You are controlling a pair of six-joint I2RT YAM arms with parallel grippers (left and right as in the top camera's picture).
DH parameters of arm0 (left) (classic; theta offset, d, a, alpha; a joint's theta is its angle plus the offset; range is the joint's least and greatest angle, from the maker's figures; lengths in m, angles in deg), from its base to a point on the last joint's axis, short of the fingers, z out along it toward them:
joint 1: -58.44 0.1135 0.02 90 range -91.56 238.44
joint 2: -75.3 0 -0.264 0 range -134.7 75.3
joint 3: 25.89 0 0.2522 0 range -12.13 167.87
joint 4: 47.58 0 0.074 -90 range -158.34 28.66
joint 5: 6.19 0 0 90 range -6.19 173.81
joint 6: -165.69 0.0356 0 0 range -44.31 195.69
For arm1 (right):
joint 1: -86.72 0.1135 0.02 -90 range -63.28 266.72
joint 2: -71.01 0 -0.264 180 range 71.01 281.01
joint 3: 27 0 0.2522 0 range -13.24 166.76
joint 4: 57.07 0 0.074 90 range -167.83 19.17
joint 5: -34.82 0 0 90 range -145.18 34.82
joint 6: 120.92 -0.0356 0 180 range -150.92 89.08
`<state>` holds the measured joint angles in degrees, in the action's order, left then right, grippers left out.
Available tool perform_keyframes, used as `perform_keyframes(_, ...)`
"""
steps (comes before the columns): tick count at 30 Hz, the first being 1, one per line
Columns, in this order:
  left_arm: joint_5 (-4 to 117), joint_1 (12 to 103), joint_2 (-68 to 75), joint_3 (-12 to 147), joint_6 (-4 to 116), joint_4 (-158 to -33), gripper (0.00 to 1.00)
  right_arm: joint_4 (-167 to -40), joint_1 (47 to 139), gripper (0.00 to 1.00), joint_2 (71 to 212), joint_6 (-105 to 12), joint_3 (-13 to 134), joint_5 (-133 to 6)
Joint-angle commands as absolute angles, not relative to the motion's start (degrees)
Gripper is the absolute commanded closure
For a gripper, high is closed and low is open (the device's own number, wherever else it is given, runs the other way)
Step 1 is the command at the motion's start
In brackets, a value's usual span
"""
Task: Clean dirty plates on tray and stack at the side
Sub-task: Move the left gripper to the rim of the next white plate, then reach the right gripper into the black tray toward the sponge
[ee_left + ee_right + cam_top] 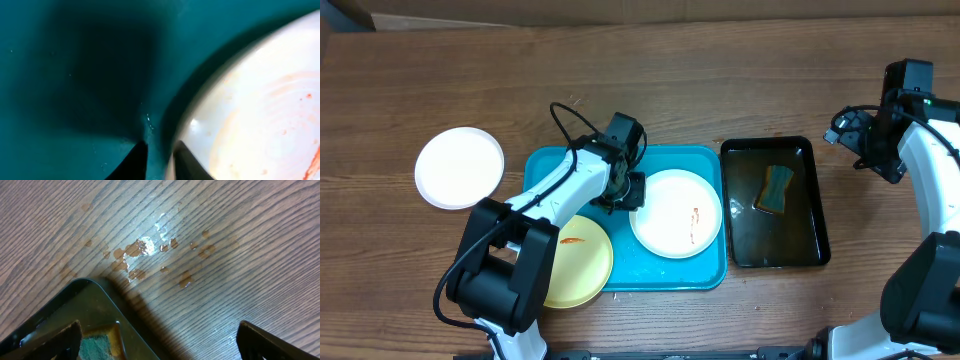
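The turquoise tray [660, 272] holds a white plate [676, 213] with a thin orange smear and a pale yellow plate [578, 262] with a small orange mark. A clean-looking white plate [460, 167] lies on the table to the tray's left. My left gripper [632, 192] is low at the smeared plate's left edge. In the left wrist view its jaws [159, 150] stand a narrow gap apart astride that plate's rim [175, 125], one finger [135, 162] over the tray [60, 100], the other over the plate [260, 115]. My right gripper [160, 340] is wide open and holds nothing.
A black basin [815, 250] of dark water stands right of the tray with a green-and-yellow sponge [777, 189] in it. The right wrist view shows the basin's corner [107, 287], the sponge [97, 347] and brown water drops [145, 247] on the wood.
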<state>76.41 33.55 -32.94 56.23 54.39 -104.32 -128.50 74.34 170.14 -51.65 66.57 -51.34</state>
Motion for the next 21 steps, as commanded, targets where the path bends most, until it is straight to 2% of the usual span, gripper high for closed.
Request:
perform_keyframes(1,77.2,33.6,-33.1,55.8,53.8,-104.1,0.88,-128.2,74.2,0.0,170.1,-51.5,67.4,-50.9)
perform_keyframes(4,77.3,33.6,-33.1,55.8,53.8,-104.2,0.96,-128.2,74.2,0.0,170.1,-51.5,67.4,-50.9)
perform_keyframes(11,82.4,33.6,-33.1,55.7,46.1,-103.9,0.96,-128.2,74.2,0.0,170.1,-51.5,67.4,-50.9)
perform_keyframes(17,84.5,33.7,-33.1,55.7,45.7,-103.1,0.96,-128.1,74.2,0.0,170.1,-51.8,67.4,-51.1)
perform_keyframes(21,84.5,33.8,-33.1,55.7,45.9,-103.0,0.96,-128.1,74.2,0.0,170.1,-52.0,67.4,-57.9)
